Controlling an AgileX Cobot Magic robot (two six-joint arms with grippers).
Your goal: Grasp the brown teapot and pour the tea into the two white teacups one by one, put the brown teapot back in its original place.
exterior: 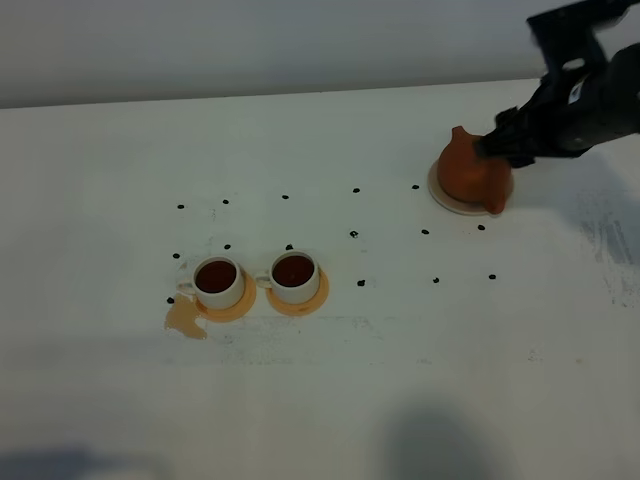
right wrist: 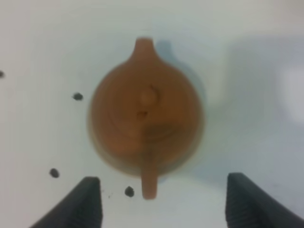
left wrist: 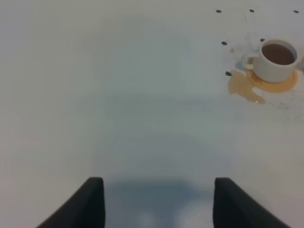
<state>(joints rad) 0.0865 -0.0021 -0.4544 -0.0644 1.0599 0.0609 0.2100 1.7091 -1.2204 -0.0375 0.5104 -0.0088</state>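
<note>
The brown teapot (exterior: 468, 170) stands upright on its original place, the pale saucer (exterior: 443, 201), at the back right. My right gripper (exterior: 497, 148) hovers just above and behind it, open. In the right wrist view the teapot (right wrist: 147, 124) is seen from above, lid on, its handle pointing into the gap between the spread fingertips (right wrist: 87, 203). The two white teacups (exterior: 218, 282) (exterior: 294, 277) sit side by side at the front left, both holding dark tea. My left gripper (left wrist: 159, 204) is open over bare table, with one teacup (left wrist: 277, 59) far ahead of it.
Each cup rests on an orange coaster (exterior: 312, 299). A tan puddle of spilled tea (exterior: 185, 319) lies beside the left cup, also seen as a puddle (left wrist: 244, 88) in the left wrist view. Small black dots (exterior: 354, 234) mark the white table.
</note>
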